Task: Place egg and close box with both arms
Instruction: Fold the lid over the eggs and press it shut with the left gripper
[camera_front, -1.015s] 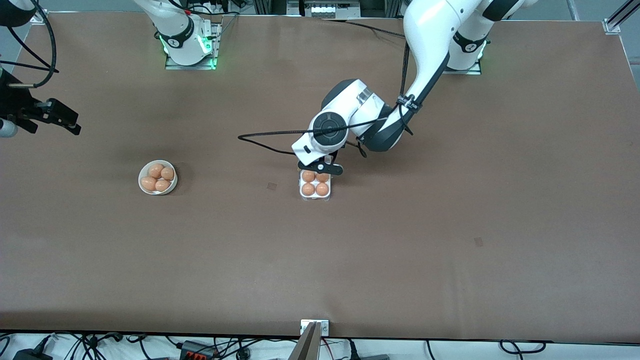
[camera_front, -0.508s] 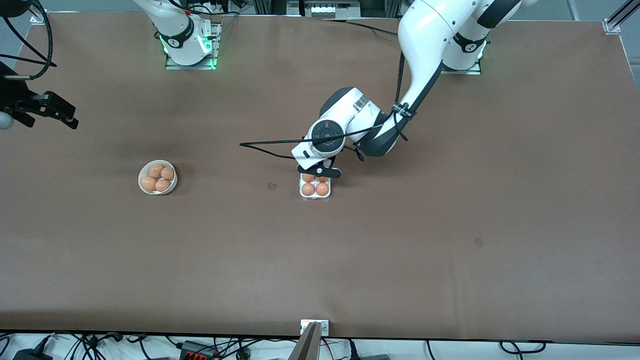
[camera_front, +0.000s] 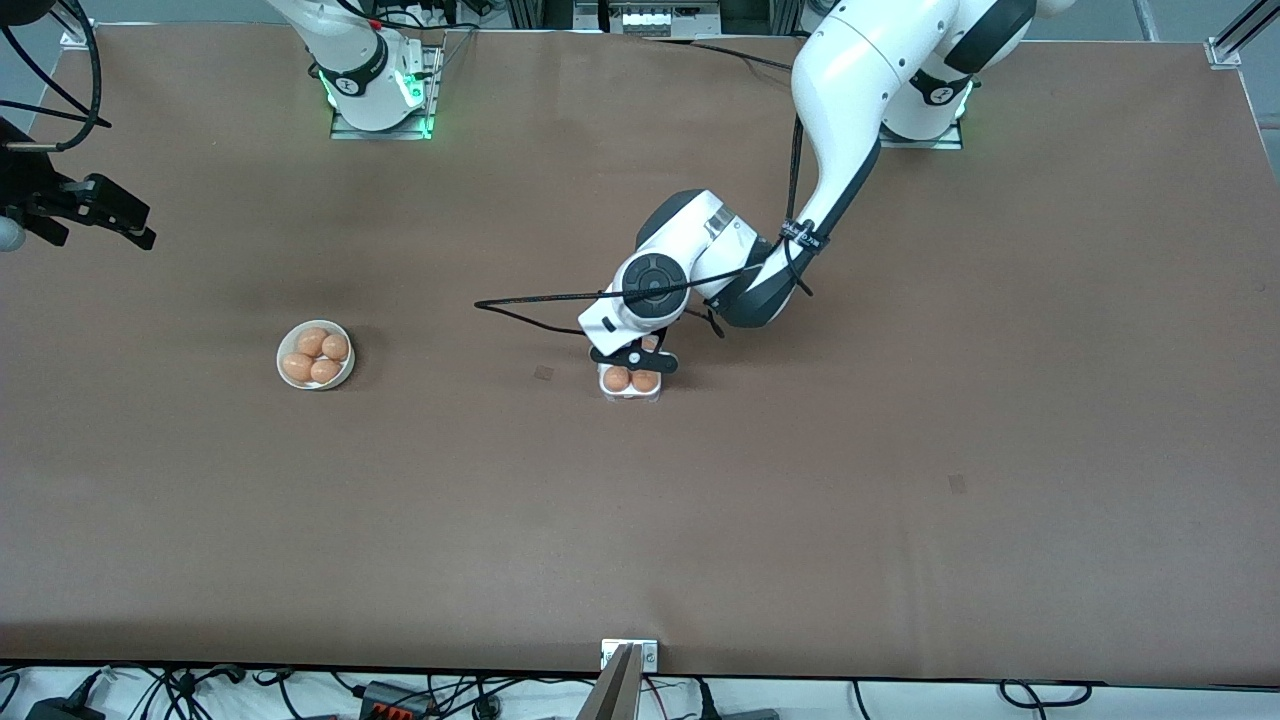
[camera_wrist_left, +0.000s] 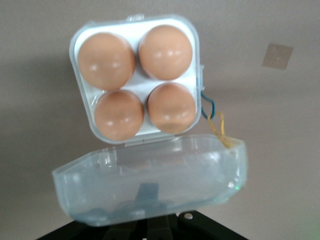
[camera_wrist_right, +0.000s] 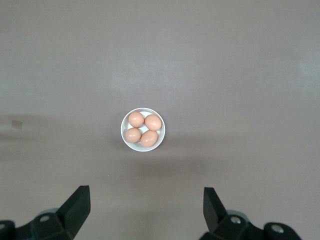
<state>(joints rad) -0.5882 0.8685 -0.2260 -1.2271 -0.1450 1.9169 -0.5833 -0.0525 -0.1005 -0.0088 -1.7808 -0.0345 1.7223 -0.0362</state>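
Near the table's middle sits the box (camera_front: 630, 383), its four cells each filled with an egg (camera_wrist_left: 165, 52) and its clear lid (camera_wrist_left: 150, 185) tipped partway up from the hinge. Just above it, the left gripper (camera_front: 634, 357) has its fingers pressed together, holding nothing, and sits against the lid's outer face. The lid looks thin, light and springy, so I judge that a push low on its middle should fold it over. The light white tray may skid on the table unless steadied at a side wall. Eggs are brittle and smooth, so pressure belongs on the lid's rim, not its centre. Up over the right arm's end of the table waits the right gripper (camera_wrist_right: 145, 212), fingers spread, above the bowl (camera_front: 283, 348) of four more eggs.
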